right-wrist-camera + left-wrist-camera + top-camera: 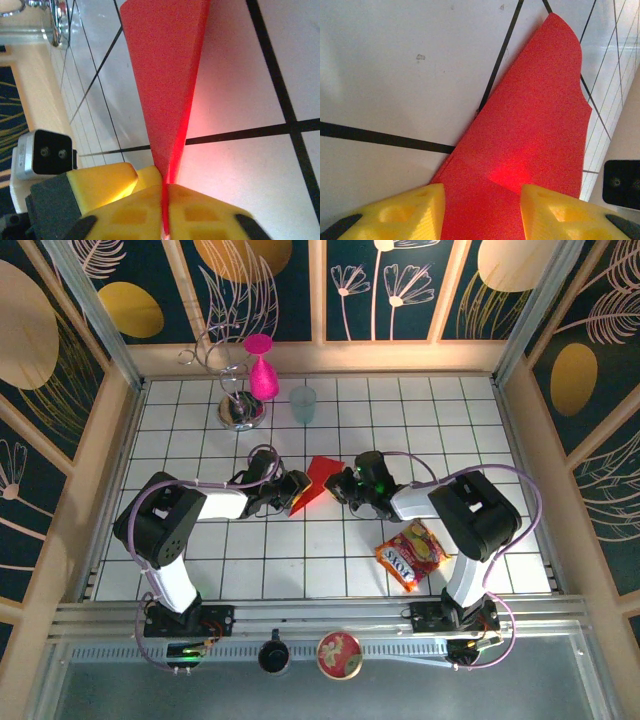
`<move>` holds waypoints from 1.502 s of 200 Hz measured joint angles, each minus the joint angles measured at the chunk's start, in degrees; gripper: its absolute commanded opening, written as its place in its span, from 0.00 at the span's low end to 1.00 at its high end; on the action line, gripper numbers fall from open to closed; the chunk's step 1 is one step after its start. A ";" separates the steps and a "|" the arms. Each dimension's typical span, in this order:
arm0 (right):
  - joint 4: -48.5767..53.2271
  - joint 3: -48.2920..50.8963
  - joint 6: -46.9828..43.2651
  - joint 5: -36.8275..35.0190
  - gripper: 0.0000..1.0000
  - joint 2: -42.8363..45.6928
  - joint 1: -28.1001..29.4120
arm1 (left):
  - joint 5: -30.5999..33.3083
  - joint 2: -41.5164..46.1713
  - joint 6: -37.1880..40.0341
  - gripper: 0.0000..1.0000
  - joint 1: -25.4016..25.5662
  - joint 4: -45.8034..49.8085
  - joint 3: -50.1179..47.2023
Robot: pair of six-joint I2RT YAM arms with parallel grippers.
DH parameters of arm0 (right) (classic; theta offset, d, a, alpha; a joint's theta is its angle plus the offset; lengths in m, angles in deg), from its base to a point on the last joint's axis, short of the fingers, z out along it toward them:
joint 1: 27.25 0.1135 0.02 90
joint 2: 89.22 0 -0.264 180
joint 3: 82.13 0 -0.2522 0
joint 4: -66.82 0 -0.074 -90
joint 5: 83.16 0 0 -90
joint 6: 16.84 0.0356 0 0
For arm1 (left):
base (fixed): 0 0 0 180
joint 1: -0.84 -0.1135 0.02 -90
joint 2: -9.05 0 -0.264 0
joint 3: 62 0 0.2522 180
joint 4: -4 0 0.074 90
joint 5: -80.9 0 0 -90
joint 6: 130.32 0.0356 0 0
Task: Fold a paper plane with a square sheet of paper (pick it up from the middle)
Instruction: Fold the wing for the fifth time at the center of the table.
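The square sheet of paper (320,478) is bright red and folded into a narrow pointed wedge, like a paper plane, lying mid-table between my two grippers. My right gripper (343,484) is shut on one thin edge of the paper (167,75), which fans out away from the pinch (165,205). My left gripper (294,492) sits at the paper's opposite side. In the left wrist view its yellow fingertips (415,210) stand apart, open, with the red paper (535,120) lying flat between them (482,215).
A pink goblet (262,370), a wire metal stand (238,405) and a pale blue cup (302,403) stand at the back. A red-and-yellow snack packet (410,553) lies front right. A round tin (339,654) rests on the near rail.
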 measured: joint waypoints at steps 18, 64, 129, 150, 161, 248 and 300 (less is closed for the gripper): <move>-0.04 0.00 0.28 -0.22 0.00 0.00 -0.07 | 0.13 0.37 1.66 0.47 0.00 0.28 0.11; 2.78 0.02 -0.07 -2.32 0.00 1.33 -0.26 | 1.90 7.06 11.26 0.60 0.04 1.95 0.13; 7.65 3.23 0.28 -5.22 0.00 11.10 -2.99 | 8.98 13.46 29.44 0.66 6.03 2.64 0.13; 9.11 4.39 0.72 -5.38 0.00 13.00 -3.72 | 11.32 12.94 35.74 0.66 9.20 3.61 0.44; 9.99 4.59 0.79 -5.35 0.00 13.46 -3.76 | 12.37 12.28 39.28 0.66 10.56 3.65 0.76; 10.43 4.59 3.32 -2.21 0.00 13.62 -6.56 | 19.54 6.27 63.06 0.66 15.10 -0.50 0.90; 10.27 4.59 3.72 -0.92 0.00 13.44 -6.60 | 22.58 0.87 72.43 0.58 17.49 -2.62 3.13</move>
